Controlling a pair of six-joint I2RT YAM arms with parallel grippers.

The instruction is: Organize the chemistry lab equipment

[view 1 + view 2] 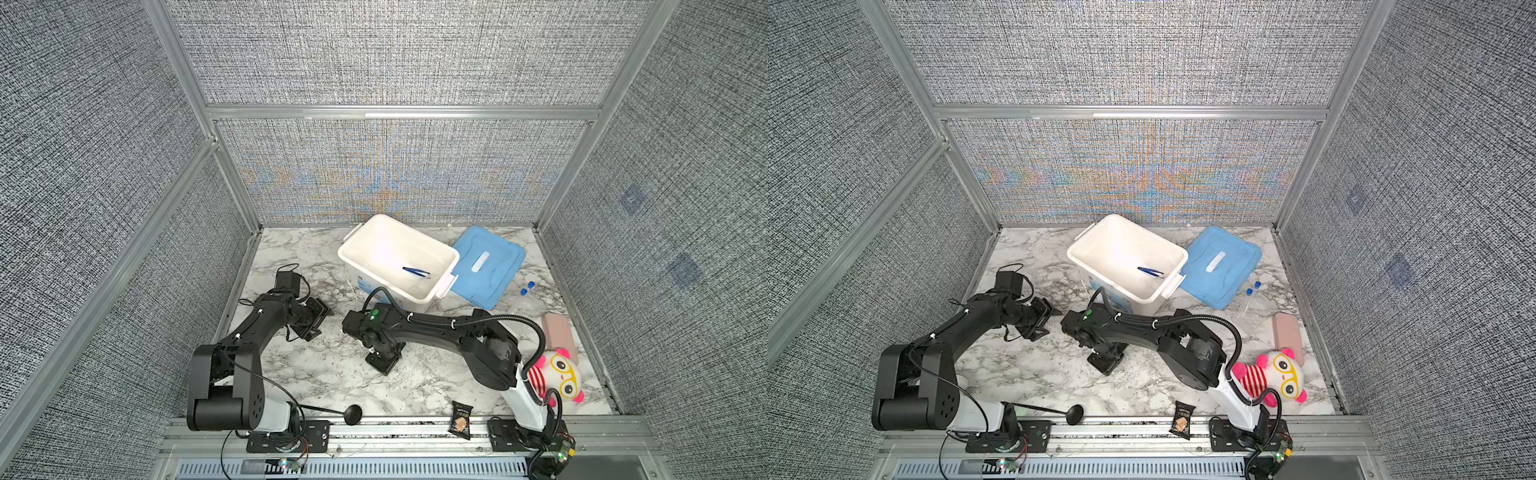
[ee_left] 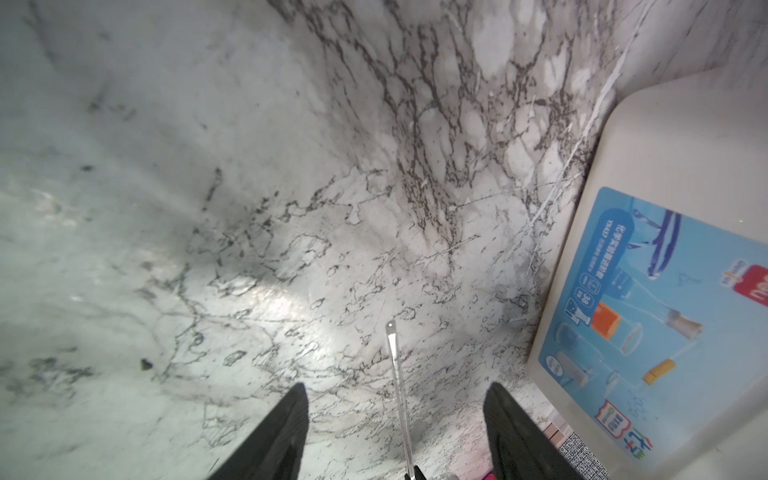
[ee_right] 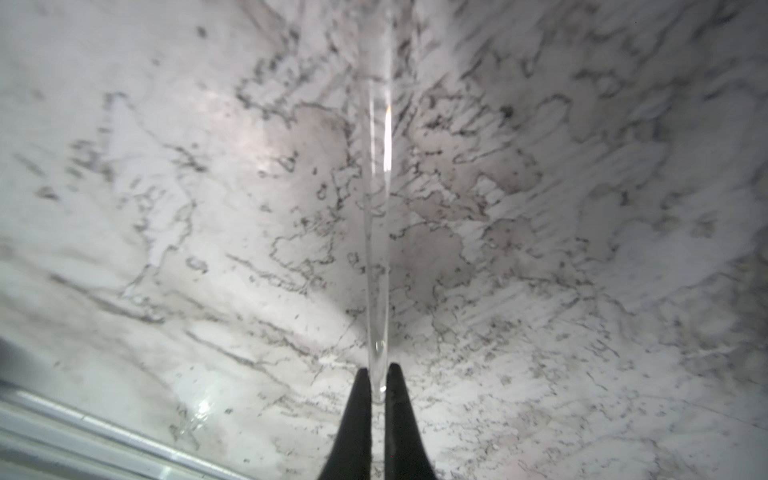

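Right pincer [image 3: 377, 370] is clamping shut on the very end of the thin clear stick [image 3: 376, 208], low over the surface [image 3: 166, 208]. Left pincer [image 2: 397, 388] is hanging open, gripping nothing. Risk: the slick stick swivelling or slipping from so short a hold, then missing the white box [image 1: 432, 243].

light: bright, even | wall [image 1: 386, 183]: moiré | wrist views: blurred, glare on marble [image 3: 203, 409]

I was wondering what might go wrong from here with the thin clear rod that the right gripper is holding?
The right gripper pinches the clear rod at its very end, so the long free length may pivot or slip. The rod also shows between the fingers of the open left gripper, so either arm's motion might knock it. It could also catch on the white box rim.
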